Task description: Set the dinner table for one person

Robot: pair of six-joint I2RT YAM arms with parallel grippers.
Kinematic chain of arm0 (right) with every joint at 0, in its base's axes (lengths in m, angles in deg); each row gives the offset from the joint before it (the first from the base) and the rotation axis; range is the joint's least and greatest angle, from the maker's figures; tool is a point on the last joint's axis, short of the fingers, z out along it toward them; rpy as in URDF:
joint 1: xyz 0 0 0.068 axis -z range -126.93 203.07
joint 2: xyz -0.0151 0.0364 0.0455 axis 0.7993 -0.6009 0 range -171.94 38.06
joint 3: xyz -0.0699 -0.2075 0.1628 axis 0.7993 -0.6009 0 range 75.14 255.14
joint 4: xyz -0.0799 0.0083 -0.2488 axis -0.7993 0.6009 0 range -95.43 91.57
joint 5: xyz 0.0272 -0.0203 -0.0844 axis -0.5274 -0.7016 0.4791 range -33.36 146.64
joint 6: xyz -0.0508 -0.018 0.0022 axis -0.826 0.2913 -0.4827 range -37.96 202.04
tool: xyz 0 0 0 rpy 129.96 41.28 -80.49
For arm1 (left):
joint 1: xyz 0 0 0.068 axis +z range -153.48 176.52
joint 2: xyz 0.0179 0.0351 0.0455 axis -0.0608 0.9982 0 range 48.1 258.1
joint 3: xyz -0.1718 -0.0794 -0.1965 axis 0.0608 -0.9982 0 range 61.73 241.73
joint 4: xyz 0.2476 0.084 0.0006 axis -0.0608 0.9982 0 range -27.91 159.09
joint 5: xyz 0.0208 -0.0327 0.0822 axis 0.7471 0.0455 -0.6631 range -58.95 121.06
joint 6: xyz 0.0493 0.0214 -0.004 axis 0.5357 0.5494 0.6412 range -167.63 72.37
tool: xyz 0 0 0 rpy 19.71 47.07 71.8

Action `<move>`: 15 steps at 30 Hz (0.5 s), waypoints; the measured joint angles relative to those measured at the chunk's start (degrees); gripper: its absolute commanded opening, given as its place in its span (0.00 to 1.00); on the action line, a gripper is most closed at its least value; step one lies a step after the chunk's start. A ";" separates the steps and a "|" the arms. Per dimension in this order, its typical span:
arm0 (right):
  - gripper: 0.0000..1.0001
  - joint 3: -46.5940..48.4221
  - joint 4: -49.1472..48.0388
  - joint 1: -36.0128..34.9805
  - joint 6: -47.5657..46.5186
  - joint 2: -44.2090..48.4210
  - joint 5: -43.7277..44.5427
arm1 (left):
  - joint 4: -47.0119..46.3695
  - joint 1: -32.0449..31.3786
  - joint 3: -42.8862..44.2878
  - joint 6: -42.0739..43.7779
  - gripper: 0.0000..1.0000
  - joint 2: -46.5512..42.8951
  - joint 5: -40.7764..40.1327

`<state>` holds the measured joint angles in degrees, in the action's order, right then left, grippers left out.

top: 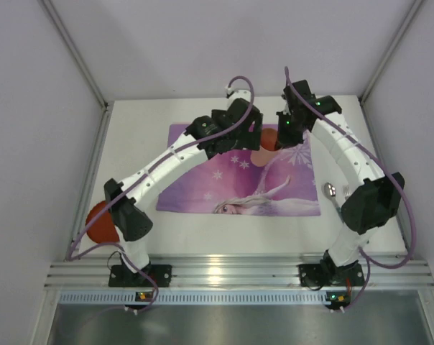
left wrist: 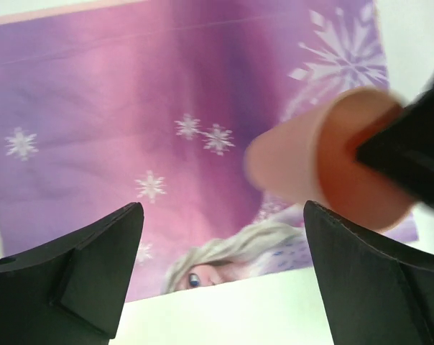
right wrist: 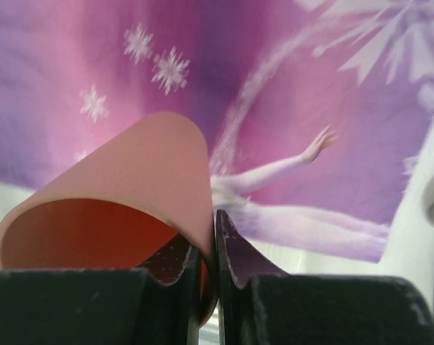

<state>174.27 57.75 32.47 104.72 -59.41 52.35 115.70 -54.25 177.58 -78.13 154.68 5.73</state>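
Note:
My right gripper (right wrist: pixel 215 215) is shut on the rim of a pink-orange cup (right wrist: pixel 123 194), one finger inside and one outside. It holds the cup tilted above the purple princess-print placemat (top: pixel 238 180), near its far right part (top: pixel 264 155). My left gripper (left wrist: pixel 220 208) is open and empty, hovering over the placemat just left of the cup (left wrist: pixel 325 165). In the top view the left gripper (top: pixel 237 138) and the right gripper (top: pixel 280 138) are close together. The placemat lies on the white dinner table (top: pixel 131 136).
A red plate (top: pixel 100 223) lies at the table's near left, partly hidden by the left arm. A metal spoon (top: pixel 332 192) lies right of the placemat, beside the right arm. Grey walls enclose the table on three sides.

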 measured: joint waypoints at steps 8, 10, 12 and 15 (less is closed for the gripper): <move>0.00 13.57 1.09 7.63 0.59 -14.05 11.56 | 0.70 20.72 -27.71 -2.45 0.98 -22.27 0.63; 0.00 15.28 0.68 9.70 1.31 -17.49 12.85 | 1.27 22.49 -33.11 -2.86 0.98 -26.86 0.66; 0.00 17.00 0.35 11.37 2.03 -20.65 14.08 | 1.51 22.38 -36.98 -3.02 0.98 -30.14 1.27; 0.00 20.09 -0.39 12.44 3.04 -24.79 15.98 | 1.84 22.16 -40.46 -3.13 0.98 -32.17 1.73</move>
<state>194.36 57.36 44.90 107.76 -84.20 68.32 117.53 -32.08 137.12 -81.26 122.51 7.46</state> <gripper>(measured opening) 0.073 0.983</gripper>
